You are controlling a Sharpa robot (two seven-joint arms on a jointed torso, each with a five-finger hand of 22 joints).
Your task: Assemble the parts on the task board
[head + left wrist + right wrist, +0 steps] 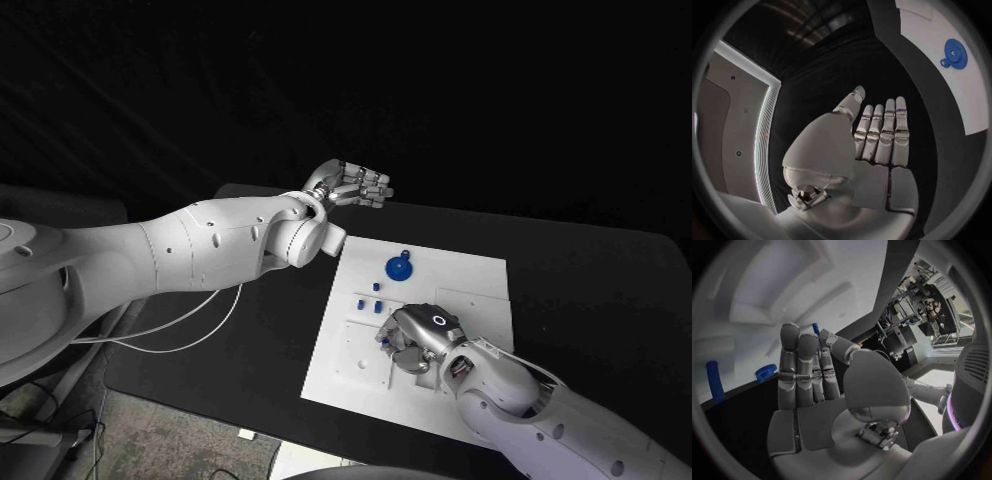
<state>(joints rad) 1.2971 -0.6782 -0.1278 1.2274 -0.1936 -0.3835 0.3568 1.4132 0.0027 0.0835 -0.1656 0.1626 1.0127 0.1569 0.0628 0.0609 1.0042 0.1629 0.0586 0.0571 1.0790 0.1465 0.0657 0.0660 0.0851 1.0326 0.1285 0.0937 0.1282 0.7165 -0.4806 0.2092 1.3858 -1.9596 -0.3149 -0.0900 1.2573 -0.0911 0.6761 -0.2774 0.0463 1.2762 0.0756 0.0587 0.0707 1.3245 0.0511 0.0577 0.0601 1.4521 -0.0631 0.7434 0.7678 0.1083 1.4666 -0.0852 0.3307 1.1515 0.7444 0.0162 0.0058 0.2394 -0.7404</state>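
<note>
Head view: blue gear and small blue pegs on white task board.

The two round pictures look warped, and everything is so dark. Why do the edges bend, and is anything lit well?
Left wrist view: a fisheye lens bows the white board's straight edge, yet the blue gear and left hand stay sharp. Right wrist view: the same bending; the board looks soft and hazy behind the right hand. Head view: the black table swallows light, so only the board and arms stand out.

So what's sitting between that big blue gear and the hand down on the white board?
In the head view, small blue pegs lie between the blue gear and the right hand.
</note>
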